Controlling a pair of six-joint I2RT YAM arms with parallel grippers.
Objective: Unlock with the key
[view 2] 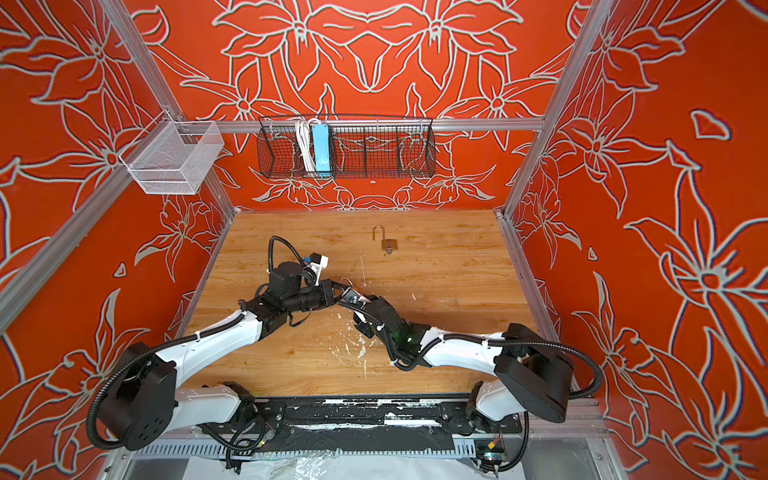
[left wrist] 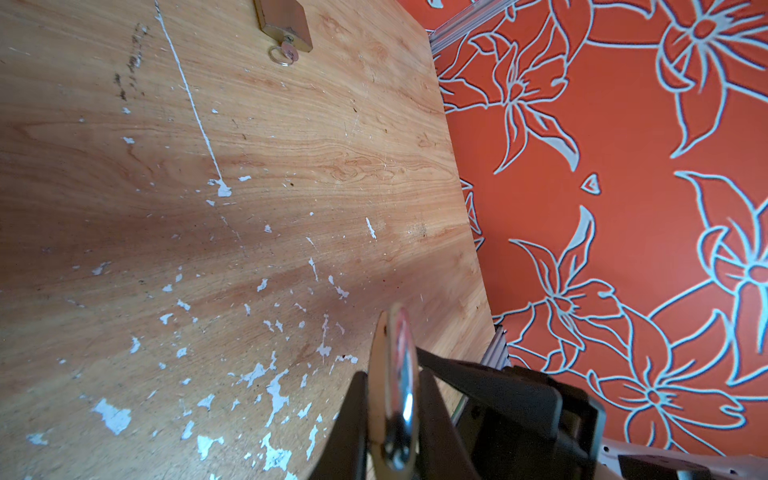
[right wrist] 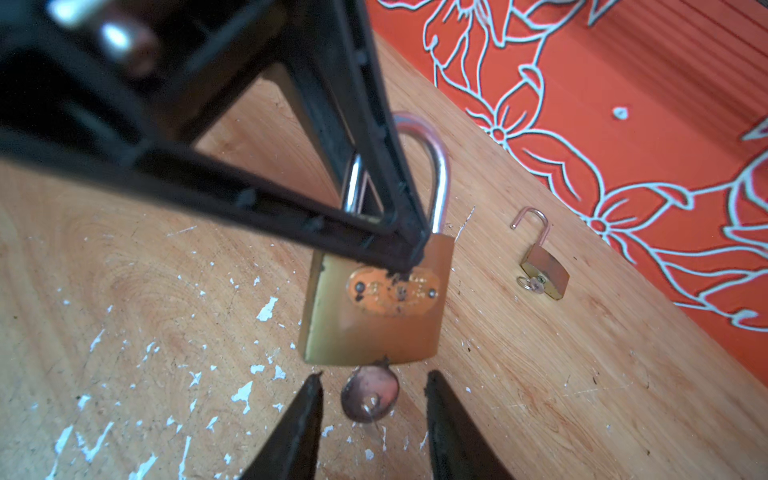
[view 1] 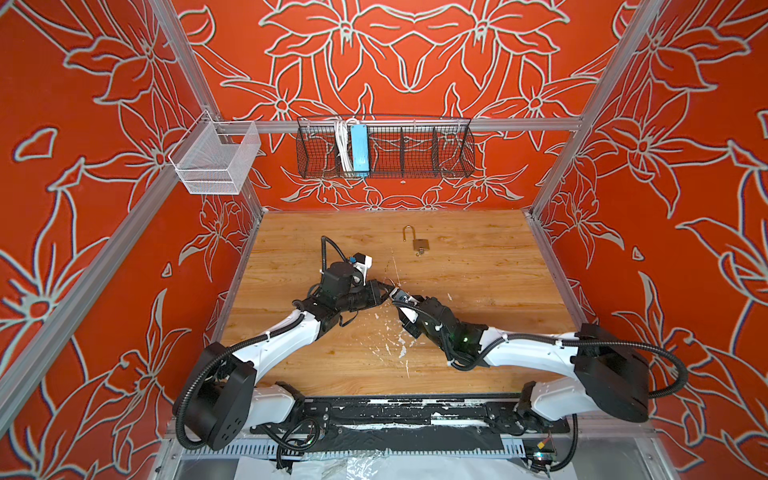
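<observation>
My left gripper is shut on a brass padlock and holds it above the wooden table. Its black fingers pinch the top of the body beside the steel shackle, which hides one shackle leg. In the left wrist view the padlock shows edge-on between the shut jaws. The key sticks out of the padlock's underside. My right gripper is open, one finger on each side of the key's round head with a gap on both sides. In both top views the two grippers meet mid-table, with the right gripper there.
A second brass padlock lies at the back of the table, shackle swung open, with a key and ring in it. A black wire basket holding a blue power strip and a white mesh basket hang on the red walls.
</observation>
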